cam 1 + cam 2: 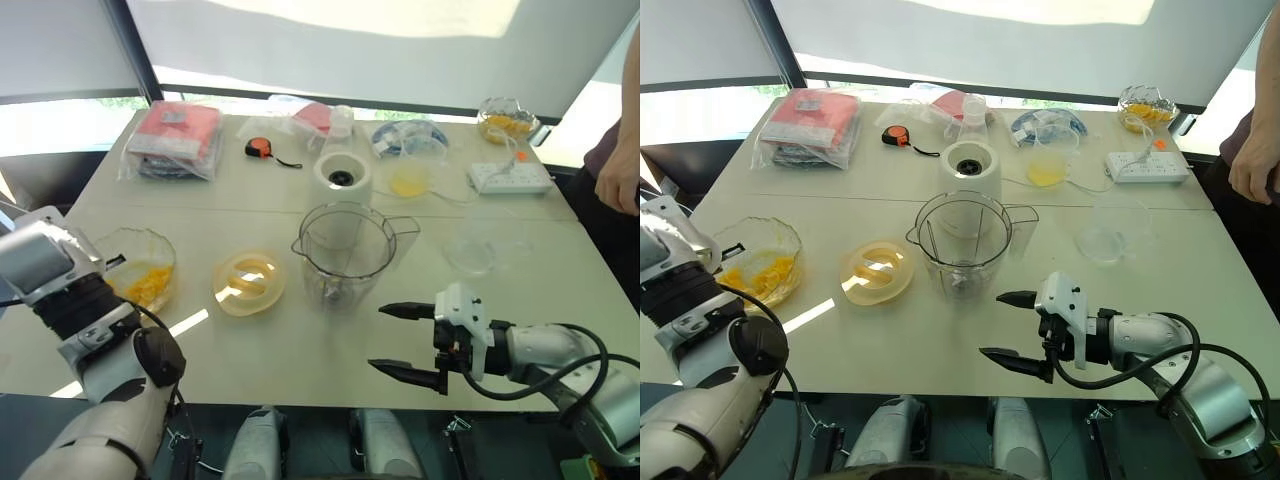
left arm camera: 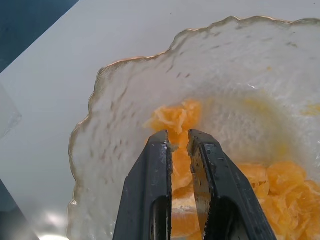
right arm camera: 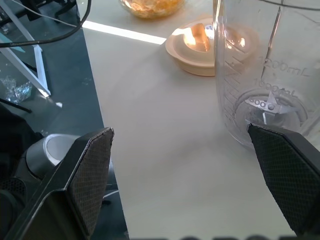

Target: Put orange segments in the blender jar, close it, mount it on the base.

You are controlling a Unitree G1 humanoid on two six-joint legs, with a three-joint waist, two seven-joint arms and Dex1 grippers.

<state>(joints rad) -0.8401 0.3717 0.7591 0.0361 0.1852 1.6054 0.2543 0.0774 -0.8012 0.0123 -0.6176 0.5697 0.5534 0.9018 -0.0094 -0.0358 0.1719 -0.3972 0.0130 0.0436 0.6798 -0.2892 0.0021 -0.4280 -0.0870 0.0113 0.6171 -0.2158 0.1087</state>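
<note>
The clear blender jar [image 1: 345, 255] stands upright and uncovered in the middle of the table, its blade [image 3: 265, 104] visible at the bottom. Behind it sits the white base [image 1: 342, 178]. Orange segments [image 1: 150, 283] lie in a wavy-rimmed glass bowl [image 1: 128, 240] at the left. My left gripper [image 2: 177, 137] hangs just above those orange segments [image 2: 280, 185], its fingers a narrow gap apart with nothing clearly between the tips. My right gripper [image 1: 380, 338] is wide open and empty near the front edge, to the right of the jar, pointing left toward it.
A pale yellow lid [image 1: 249, 283] lies left of the jar. A glass bowl [image 1: 485, 245] of orange pieces, a power strip [image 1: 510, 178], a cup of yellow liquid [image 1: 408, 182], a tape measure [image 1: 260, 148] and red packets [image 1: 175, 140] sit farther back. A person's hand [image 1: 620, 185] hangs at the right edge.
</note>
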